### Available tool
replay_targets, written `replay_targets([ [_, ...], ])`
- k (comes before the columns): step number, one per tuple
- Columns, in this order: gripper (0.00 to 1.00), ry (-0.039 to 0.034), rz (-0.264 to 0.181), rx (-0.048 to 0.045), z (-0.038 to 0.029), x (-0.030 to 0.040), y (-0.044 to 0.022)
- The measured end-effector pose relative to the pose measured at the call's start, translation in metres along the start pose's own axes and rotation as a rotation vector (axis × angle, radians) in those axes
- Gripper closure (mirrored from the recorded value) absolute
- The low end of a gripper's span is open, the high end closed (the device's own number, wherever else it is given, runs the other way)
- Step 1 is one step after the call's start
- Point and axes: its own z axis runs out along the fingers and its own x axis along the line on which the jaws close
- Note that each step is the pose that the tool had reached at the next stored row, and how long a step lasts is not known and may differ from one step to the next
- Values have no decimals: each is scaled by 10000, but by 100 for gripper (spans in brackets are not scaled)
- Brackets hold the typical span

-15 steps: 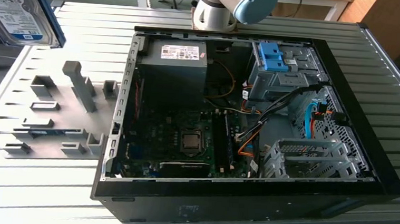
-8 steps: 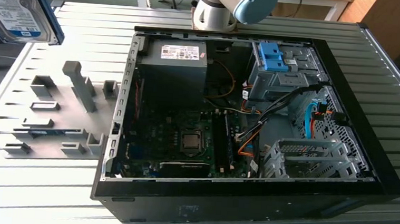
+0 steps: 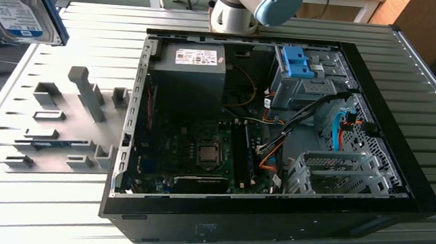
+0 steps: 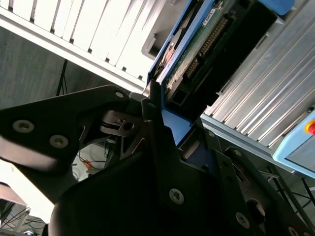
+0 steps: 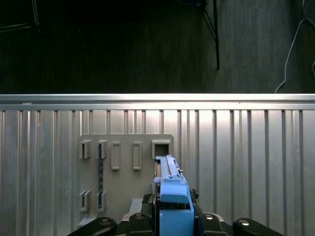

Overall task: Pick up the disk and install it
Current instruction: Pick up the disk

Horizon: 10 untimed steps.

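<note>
Disk (image 3: 15, 5) is held in the air at the upper corner on the exterior view's left, where part of it is cut off by the picture's edge. Its label side is turned toward that camera and its blue carrier runs along the visible edge. It is kept well apart from the open computer case (image 3: 272, 223) and above the slatted metal table (image 3: 35, 207).

The gripper (image 4: 177, 123) is seen clamped on the disk (image 4: 197, 54) in the second wrist view, with a black finger (image 4: 153, 105) pressed against the carrier's blue edge and the green circuit board facing the camera. In the first wrist view the disk (image 5: 172, 194) is shown edge-on between the gripper's dark links.

Beneath it, the grey fixture plate (image 5: 123, 147) with its rectangular slots holds a thin dark strip, and the table's far edge is bordered by dark floor. In the exterior view, the plate's (image 3: 64, 128) upright blocks lie between the disk and the case's raised rim.

Inside the case, a blue bracket (image 3: 297, 61) is fixed to the drive bay at the far corner on the exterior view's right. Cables (image 3: 310, 114) are strung close beside that bay.
</note>
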Motion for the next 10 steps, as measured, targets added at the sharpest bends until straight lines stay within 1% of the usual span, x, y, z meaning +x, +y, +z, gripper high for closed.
replay_targets([
  [10,64,0,0,-1,-98,-2,1],
])
